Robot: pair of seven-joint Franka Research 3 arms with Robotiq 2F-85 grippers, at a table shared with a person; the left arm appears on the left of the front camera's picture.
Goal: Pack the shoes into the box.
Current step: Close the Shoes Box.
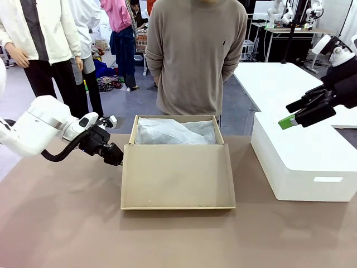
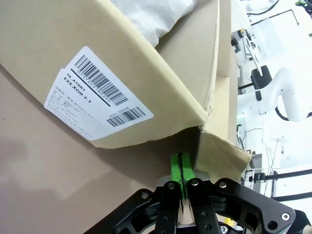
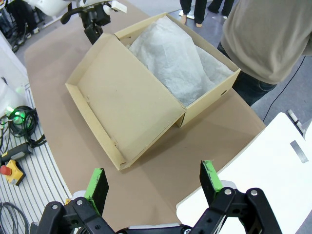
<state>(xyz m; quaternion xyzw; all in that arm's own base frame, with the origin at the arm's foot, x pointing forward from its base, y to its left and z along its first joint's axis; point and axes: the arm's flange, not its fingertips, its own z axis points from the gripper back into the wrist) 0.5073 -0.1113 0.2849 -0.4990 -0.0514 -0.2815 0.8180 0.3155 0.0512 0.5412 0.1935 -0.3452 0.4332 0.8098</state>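
A: Left side?
B: I saw the left fingers (image 1: 115,157) pressed together, empty, at the box's (image 1: 177,176) left corner.
A: Centre, right?
B: Box open mid-table (image 1: 67,223), tissue paper (image 1: 170,133) inside. Right fingers (image 1: 295,114) spread wide, holding nothing, above the white block (image 1: 304,162).

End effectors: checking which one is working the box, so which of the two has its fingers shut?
The left end effector, green pads pressed together at the box's left corner. The right end effector hangs open above the white block.

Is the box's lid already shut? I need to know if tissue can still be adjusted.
No. The box has its flap lid folded open toward the robot, leaving the white tissue paper exposed.
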